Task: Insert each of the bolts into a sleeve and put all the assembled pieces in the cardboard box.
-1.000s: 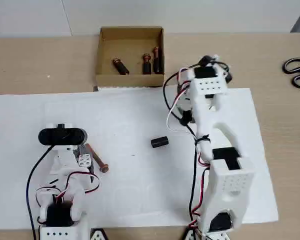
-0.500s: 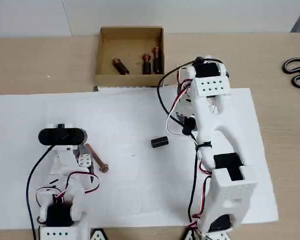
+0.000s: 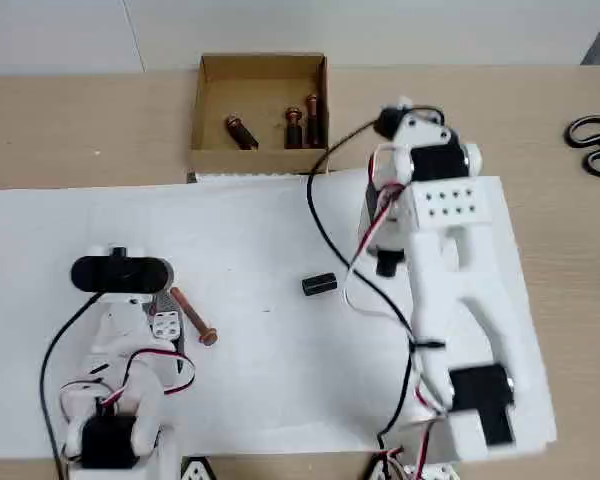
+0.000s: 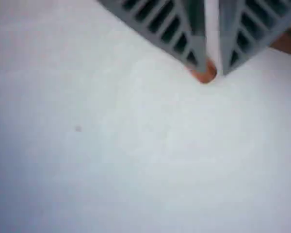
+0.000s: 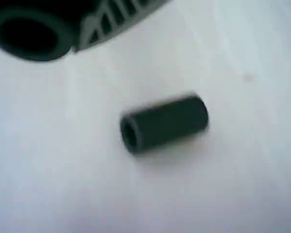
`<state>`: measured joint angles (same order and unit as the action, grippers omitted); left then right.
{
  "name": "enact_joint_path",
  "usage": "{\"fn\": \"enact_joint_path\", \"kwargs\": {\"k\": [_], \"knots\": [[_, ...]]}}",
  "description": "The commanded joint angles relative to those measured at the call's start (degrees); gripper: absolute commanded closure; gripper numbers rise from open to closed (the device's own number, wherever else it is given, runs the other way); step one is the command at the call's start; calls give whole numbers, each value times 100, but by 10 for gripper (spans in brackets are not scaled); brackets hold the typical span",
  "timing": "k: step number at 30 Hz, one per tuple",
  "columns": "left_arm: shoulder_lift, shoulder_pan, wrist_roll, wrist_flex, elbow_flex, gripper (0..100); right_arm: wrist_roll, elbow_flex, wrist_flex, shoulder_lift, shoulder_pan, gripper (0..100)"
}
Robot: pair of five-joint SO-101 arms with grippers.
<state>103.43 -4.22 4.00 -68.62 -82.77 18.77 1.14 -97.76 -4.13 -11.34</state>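
So, overhead camera first: the cardboard box (image 3: 260, 158) sits at the far edge of the paper sheet (image 3: 230, 220) with three finished pieces (image 3: 294, 127) lying in it. I'd read that as most of the job done and two pairs left. One pair is out on the paper. The bolt (image 3: 192, 317) lies slanted right at the left gripper (image 3: 166, 312), and the sleeve (image 3: 320, 284) lies on its side near the middle, well apart from the bolt. The right gripper (image 3: 384, 250) hangs near the sleeve without touching it, and it's closed on another sleeve. Scissors (image 3: 592, 140) are off on the bare table, nothing to do with this. Left wrist camera: the left gripper (image 4: 211, 63) has its jaws nearly together with the coppery end of another bolt (image 4: 204, 75) poking out at the tips. So it looks clamped on the bolt, low against the paper, probably to leave some shaft free for pushing into a sleeve. Right wrist camera: the sleeve (image 5: 165, 125) lies loose on the paper with one open end showing and nothing touching it. My guess is the right arm holds another sleeve ready for the left arm's bolt, since something has to hold the sleeve steady while the bolt goes in.
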Motion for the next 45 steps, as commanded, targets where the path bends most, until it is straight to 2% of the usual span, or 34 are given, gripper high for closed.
{"fn": "enact_joint_path", "kwargs": {"k": [1, 7, 12, 17, 23, 26, 31, 35, 43, 45], "knots": [[-123, 53, -149, -264, 760, 989, -79, -774, -66, -1042, -4, 996], [-1969, 26, -158, -695, 2185, 991, -97, -2171, -57, -2264, 382, 996], [-3982, 26, -158, -1459, 3925, 992, -607, -2664, -48, -3090, 1156, 996], [-5407, 26, -158, -2409, 5235, 993, -756, -2840, 92, -3679, 2035, 996], [-6207, 18, -176, -2690, 5587, 993, -756, -3508, 532, -4163, 2703, 996], [-6409, 18, -492, -2690, 5587, 994, -738, -3815, 752, -4418, 2914, 996], [-6822, 18, -2505, -2848, 5587, 994, -756, -4123, 1103, -4901, 3187, 996], [-7059, -44, -4712, -3024, 5587, 993, -765, -4246, 1253, -5130, 3213, 996], [-7534, -1090, -8527, -2857, 5930, 991, -765, -4281, 1244, -5226, 3213, 996], [-7684, -1310, -9187, -2646, 5982, 992, -765, -4281, 1253, -5226, 3213, 996]]}}
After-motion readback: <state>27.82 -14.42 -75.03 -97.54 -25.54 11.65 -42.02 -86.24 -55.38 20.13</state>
